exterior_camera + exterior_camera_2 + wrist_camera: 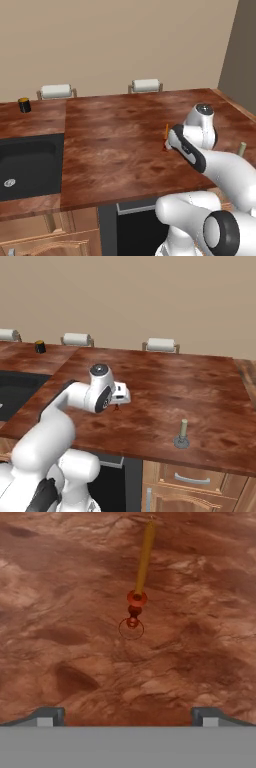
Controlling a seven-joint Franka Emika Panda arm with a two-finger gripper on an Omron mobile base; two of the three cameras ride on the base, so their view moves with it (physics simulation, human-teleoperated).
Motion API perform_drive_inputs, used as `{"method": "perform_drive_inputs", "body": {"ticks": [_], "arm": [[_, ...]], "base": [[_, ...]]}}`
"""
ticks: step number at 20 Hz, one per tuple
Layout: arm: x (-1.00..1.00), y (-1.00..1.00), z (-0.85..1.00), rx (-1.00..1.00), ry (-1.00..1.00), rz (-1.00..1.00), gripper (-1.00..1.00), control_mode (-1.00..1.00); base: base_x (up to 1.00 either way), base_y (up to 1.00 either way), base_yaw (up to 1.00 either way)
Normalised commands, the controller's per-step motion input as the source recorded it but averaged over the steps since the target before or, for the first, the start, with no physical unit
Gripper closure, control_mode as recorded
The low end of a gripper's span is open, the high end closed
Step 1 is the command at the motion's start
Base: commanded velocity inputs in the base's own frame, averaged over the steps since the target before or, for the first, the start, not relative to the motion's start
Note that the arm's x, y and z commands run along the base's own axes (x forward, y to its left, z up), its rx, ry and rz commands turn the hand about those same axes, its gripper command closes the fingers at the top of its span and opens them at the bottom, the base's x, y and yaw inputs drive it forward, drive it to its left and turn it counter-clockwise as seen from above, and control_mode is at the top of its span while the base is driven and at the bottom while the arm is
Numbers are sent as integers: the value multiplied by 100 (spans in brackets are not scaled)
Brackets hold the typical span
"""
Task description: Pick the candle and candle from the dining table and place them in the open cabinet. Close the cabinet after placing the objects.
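The jaws stand wide apart short of the orange candle (143,559), which stands upright on the table (115,150). Coming down off-centre could tip the thin taper; the beige candle (183,431) stands well apart.

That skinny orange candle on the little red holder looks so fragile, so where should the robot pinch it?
Probably low on the thin orange taper candle, just above its dark red holder, coming from above with the open gripper straddling it. It stands upright on the glossy reddish-brown table, and the shaft is straight and narrow, while the holder is knobbly and tiny.
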Motion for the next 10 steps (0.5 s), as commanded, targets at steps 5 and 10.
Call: {"method": "perform_drive_inputs", "body": {"ticks": [5,10], "arm": [[26,0,-29,0,-1,0,-100,-100],[12,0,-21,0,-5,0,-100,-100]], "base": [[0,0,0],[0,0,0]]}}
